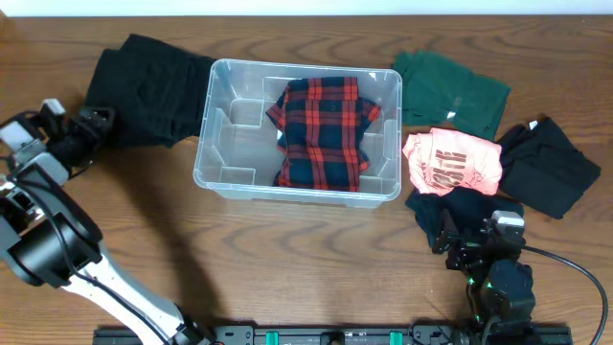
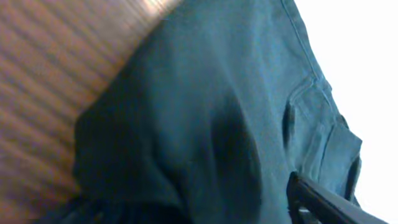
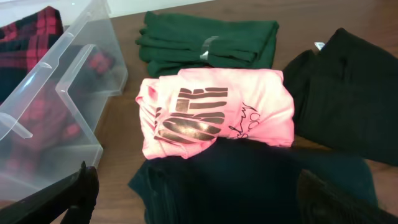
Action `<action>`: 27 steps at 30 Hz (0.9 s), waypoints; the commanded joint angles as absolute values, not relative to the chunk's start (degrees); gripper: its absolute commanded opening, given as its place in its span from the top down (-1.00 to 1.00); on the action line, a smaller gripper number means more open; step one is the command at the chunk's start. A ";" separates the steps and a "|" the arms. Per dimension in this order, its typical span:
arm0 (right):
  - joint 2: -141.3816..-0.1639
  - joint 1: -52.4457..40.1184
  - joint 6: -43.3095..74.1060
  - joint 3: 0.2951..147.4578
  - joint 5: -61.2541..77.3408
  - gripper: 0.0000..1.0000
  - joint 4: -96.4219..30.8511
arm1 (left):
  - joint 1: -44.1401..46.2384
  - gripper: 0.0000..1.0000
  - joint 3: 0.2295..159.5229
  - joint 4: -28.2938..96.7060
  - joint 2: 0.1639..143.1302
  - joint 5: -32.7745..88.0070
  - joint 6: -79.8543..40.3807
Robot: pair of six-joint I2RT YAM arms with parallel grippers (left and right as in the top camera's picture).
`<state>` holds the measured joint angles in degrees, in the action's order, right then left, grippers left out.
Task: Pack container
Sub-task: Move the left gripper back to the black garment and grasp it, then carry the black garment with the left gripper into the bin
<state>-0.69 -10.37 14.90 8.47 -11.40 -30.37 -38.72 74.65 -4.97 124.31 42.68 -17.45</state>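
From above, the container (image 1: pixel 218 134) sits upright and open on the wood-grain tabletop (image 1: pixel 306 254), between the two sets of fingers. It is a clear, colourless plastic box with rounded corners and a moulded rim, and its long axis runs from one arm's side to the other's. A folded red-and-navy plaid garment (image 1: pixel 326 129) lies inside, in the half nearer the right fingers (image 1: pixel 446 236). The left fingers (image 1: pixel 99 119) are at the edge of a soft black garment (image 1: pixel 148 86) lying against the container's left end; how wide they stand I cannot tell from here. Just beyond the right fingers lies a dark folded garment (image 1: pixel 462 209), and past it a pink shirt (image 1: pixel 452 161), a green garment (image 1: pixel 450 91) and another black piece (image 1: pixel 548 171). In the left wrist view, dark heavy cloth with stitched seams, seemingly a pocket and a belt loop, fills about half the view. Only one dark finger shows at the lower corner, so I cannot tell their spread or whether they grip anything. In the right wrist view, the right fingers stand wide apart with nothing held, the dark garment lying between them. The pink shirt straight ahead carries dark metallic block letters and thin script, but it is folded so I can read no whole word. The container's translucent wall lies off to the left, with plaid showing through it.
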 commanded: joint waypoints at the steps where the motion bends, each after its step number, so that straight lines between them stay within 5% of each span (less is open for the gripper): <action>1: -0.43 -10.79 15.62 8.29 -11.79 -0.99 -30.37 | -37.10 -0.51 74.35 -4.84 126.41 38.61 -18.31; 6: -0.43 -10.79 15.62 8.29 -11.79 -0.98 -30.37 | -36.88 0.01 74.35 -4.84 126.41 37.89 -18.28; 10: -0.43 -10.79 15.62 8.29 -11.79 -0.99 -30.37 | -37.23 0.88 74.35 -4.82 126.39 38.79 -18.28; 27: -0.43 -10.79 15.62 8.29 -11.79 -0.99 -30.37 | -42.72 0.88 74.39 -4.80 105.38 73.49 -26.04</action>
